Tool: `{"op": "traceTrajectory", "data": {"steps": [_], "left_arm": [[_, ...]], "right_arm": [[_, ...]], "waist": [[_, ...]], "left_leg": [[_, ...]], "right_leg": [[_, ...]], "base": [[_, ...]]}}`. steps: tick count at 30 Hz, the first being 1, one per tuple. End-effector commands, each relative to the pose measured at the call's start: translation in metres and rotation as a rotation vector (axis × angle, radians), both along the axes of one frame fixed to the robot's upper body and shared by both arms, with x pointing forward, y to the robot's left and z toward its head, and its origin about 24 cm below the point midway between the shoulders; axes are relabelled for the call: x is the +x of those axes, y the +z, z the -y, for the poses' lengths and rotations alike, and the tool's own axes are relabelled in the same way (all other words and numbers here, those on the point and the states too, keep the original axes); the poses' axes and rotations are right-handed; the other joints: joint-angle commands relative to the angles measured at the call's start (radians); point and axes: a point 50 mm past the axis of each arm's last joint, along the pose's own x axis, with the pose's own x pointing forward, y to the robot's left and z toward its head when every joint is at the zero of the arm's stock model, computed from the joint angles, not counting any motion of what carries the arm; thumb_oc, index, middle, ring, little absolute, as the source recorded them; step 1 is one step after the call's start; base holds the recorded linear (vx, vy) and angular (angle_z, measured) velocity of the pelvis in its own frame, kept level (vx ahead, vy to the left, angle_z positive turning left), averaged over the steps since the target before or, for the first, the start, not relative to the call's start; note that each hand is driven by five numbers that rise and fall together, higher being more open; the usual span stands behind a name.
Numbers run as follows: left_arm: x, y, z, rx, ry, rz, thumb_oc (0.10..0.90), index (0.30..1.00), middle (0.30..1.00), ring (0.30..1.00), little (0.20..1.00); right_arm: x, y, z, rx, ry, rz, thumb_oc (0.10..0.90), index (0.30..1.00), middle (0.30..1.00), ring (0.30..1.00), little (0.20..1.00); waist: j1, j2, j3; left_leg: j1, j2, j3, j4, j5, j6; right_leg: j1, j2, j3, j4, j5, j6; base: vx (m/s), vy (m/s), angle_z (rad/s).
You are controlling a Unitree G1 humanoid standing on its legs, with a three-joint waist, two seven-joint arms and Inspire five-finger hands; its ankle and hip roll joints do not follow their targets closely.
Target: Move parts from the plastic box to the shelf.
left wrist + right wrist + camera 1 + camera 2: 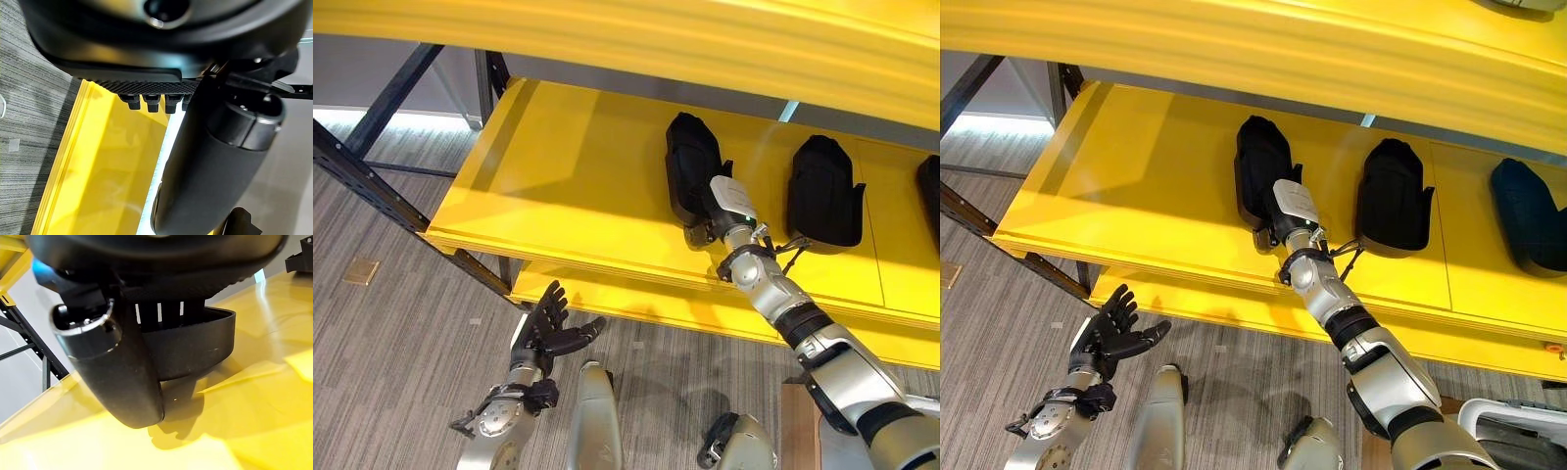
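A black moulded part (690,162) lies on the yellow shelf (568,186), nearer its back edge. My right hand (722,208) reaches over the front edge and grips the part's near end. In the right wrist view the fingers hook over the part's rim (195,347) and the thumb (117,377) closes on it from the other side, while the part rests on the shelf board (254,426). My left hand (546,328) hangs low in front of the shelf, over the floor, with straight spread fingers and nothing in it.
Two more dark parts (823,191) (1526,215) lie further right on the same shelf. The shelf's left half is bare. A second yellow board (636,29) overhangs above. Dark steel uprights (362,176) stand at the left, and grey carpet (401,343) is below.
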Motion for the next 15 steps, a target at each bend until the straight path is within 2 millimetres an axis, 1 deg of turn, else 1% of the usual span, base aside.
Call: {"op": "traceTrajectory", "data": {"steps": [1,3,7,13,15], "left_arm": [[0.016,0.038,0.006,0.026,-0.075,0.200,0.900,1.000,1.000,1.000,1.000],[0.016,0.039,0.006,0.029,-0.075,0.201,0.900,1.000,1.000,1.000,1.000],[0.016,0.039,0.006,0.034,-0.078,0.198,0.900,1.000,1.000,1.000,1.000],[0.016,0.038,0.005,0.037,-0.079,0.195,0.900,1.000,1.000,1.000,1.000],[0.017,0.039,0.005,0.036,-0.077,0.202,0.900,1.000,1.000,1.000,1.000]], "right_arm": [[0.004,0.011,-0.007,0.124,0.022,-0.003,0.900,1.000,1.000,1.000,1.000],[0.004,0.014,-0.008,0.187,0.026,-0.006,0.900,1.000,1.000,1.000,1.000],[0.002,0.023,-0.013,0.252,0.059,0.024,0.900,1.000,1.000,1.000,1.000],[-0.002,0.034,-0.016,0.256,0.099,0.069,0.900,1.000,1.000,1.000,1.000],[-0.004,0.041,-0.019,0.257,0.123,0.096,0.900,1.000,1.000,1.000,1.000]], "waist": [[0.018,0.024,0.004],[0.017,0.024,0.006],[0.015,0.024,0.010],[0.017,0.020,0.011],[0.018,0.019,0.012]], "left_leg": [[0.013,0.036,0.033,0.019,-0.047,0.026],[0.010,0.036,0.032,0.023,-0.047,0.026],[0.007,0.035,0.030,0.026,-0.048,0.026],[0.007,0.035,0.030,0.021,-0.045,0.026],[0.004,0.035,0.028,0.020,-0.043,0.025]], "right_leg": [[-0.002,0.022,0.008,0.044,-0.011,-0.036],[-0.003,0.024,0.010,0.045,-0.011,-0.037],[-0.007,0.025,0.009,0.050,-0.013,-0.038],[-0.008,0.026,0.009,0.050,-0.016,-0.039],[-0.009,0.027,0.007,0.048,-0.014,-0.039]], "base": [[0.00,0.000,0.00],[0.00,0.000,0.00],[0.00,0.000,0.00],[0.00,0.000,0.00],[0.00,0.000,0.00]]}}
